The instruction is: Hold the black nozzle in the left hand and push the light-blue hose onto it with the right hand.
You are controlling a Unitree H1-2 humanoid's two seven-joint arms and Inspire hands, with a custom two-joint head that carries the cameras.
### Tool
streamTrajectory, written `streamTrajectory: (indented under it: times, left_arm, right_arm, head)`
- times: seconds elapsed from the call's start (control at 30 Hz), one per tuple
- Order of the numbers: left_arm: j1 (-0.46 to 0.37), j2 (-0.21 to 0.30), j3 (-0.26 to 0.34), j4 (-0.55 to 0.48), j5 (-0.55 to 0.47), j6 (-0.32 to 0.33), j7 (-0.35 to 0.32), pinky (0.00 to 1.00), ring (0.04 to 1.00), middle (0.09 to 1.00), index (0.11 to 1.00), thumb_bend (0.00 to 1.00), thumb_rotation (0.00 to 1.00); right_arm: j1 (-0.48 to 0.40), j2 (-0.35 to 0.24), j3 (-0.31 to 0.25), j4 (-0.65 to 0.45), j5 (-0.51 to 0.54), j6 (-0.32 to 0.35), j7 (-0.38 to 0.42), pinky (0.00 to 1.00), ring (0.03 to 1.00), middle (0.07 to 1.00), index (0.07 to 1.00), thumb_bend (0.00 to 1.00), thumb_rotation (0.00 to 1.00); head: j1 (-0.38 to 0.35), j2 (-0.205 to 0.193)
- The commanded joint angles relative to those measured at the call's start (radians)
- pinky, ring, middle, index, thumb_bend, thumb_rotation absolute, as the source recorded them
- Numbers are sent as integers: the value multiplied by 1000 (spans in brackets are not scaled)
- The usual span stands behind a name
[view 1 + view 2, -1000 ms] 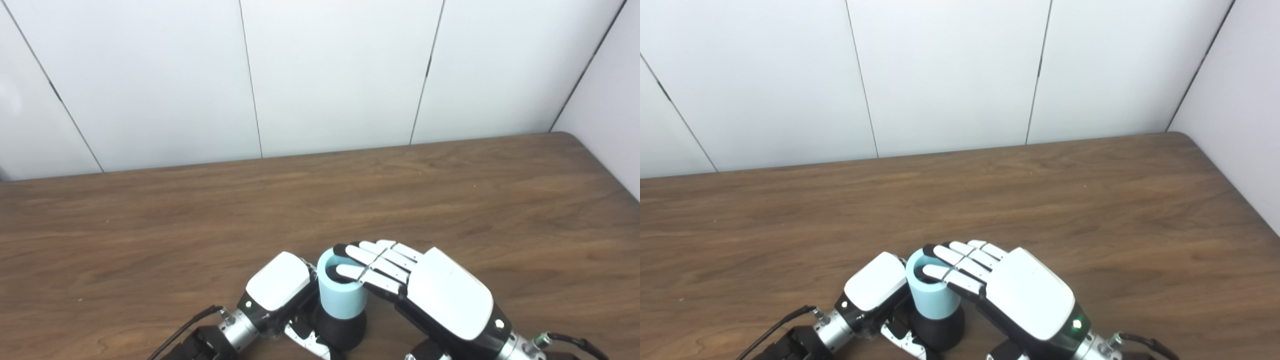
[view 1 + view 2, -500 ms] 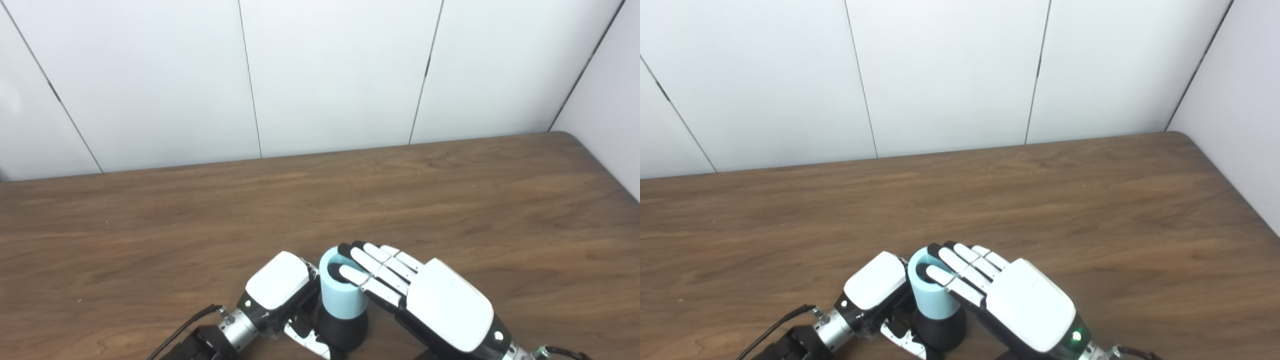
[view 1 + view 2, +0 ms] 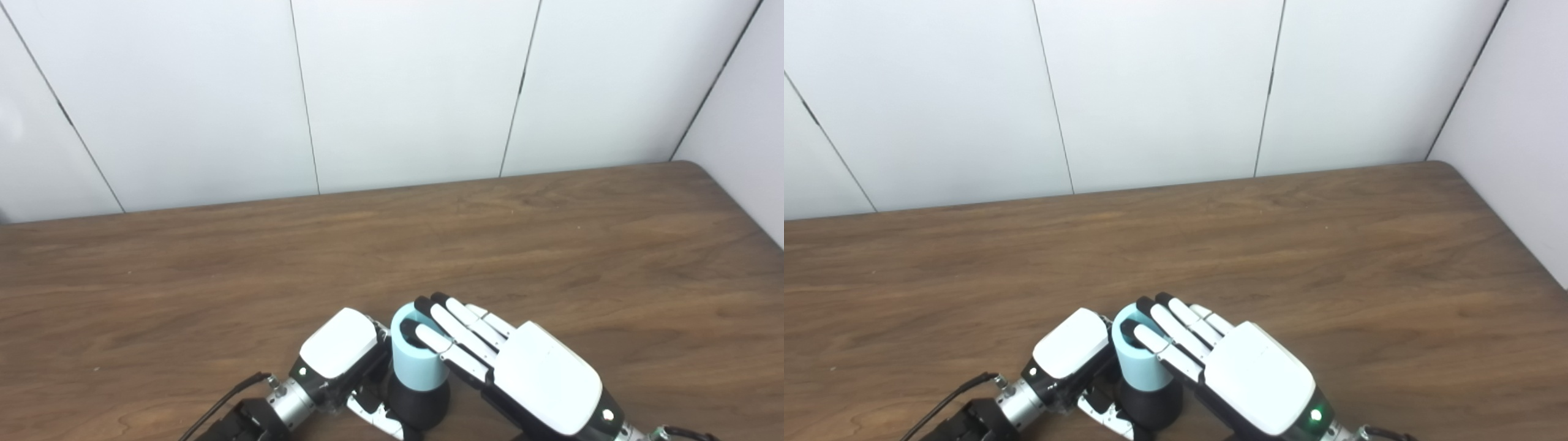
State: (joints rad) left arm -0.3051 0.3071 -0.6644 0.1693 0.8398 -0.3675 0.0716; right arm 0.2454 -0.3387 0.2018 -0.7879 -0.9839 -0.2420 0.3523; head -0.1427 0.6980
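At the near edge of the wooden table (image 3: 551,245), the left hand (image 3: 340,350) comes in from the lower left with its white back facing up. Its fingers curl down and under toward the black nozzle (image 3: 418,404); a thumb or finger tip shows just left of the nozzle's base, seemingly against it, though the contact itself is hidden beneath the hand, so a firm grasp cannot be confirmed.

The black nozzle is a squat, rounded, matte piece standing upright near the table's front edge. The light-blue hose (image 3: 416,361) is a short, smooth, pale cylinder seated upright on top of it, its open upper end facing the cameras. It sits between the two hands, touching the left hand's side.

The right eye view shows a green light glowing near the right wrist, which the left eye view shows only as a pale dot; the left eye view shows slightly more of the hose's rim beyond the fingertips.

The right hand (image 3: 1240,367) lies palm down, its fingers (image 3: 453,327) straight and close together, their black tips resting across the hose's open top. It grips nothing.
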Motion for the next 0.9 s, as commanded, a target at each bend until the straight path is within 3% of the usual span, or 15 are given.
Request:
streamTrajectory:
  times: [0.0,0.43,0.87]
  left_arm:
    - [93,18,-43,107,36,23,-75,117,170,471,484,526,0]
    - [94,19,-43,103,39,28,-80,122,172,471,483,525,0]
    - [90,18,-42,114,34,16,-72,119,171,471,483,525,0]
  right_arm:
    - [34,-30,25,40,-42,-2,117,891,1000,1000,969,770,1000]
    - [42,-41,30,36,-29,-12,110,920,986,981,932,778,1000]
    - [40,-47,39,49,-21,-16,109,874,948,950,901,764,1000]
  head:
    - [-1,1]
    - [-1,1]
    - [0,-4]
